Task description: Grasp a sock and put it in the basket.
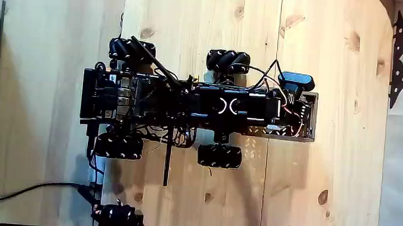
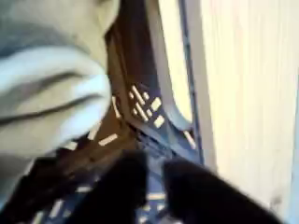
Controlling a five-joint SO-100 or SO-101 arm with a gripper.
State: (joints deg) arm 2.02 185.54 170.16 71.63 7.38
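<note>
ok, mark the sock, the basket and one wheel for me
sock [image 2: 47, 84]: wrist view, its pale fabric bulge at left.
basket [image 2: 140, 103]: wrist view, dark perforated floor.
wheel [image 1: 228, 61]: fixed view, tread of the upper wheel near mid-chassis.

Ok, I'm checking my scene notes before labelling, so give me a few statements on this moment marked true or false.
1. The robot stands on pale wood with dark knots. True.
2. The sock in the wrist view is bright red. False: it is a soft grey-beige.
3. The basket is black with slot-shaped holes. True.
4. In the fixed view the basket sits at the robot's left end. False: it sits at the right end.
5. A dark cable runs across the lower left of the fixed view. True.
</note>
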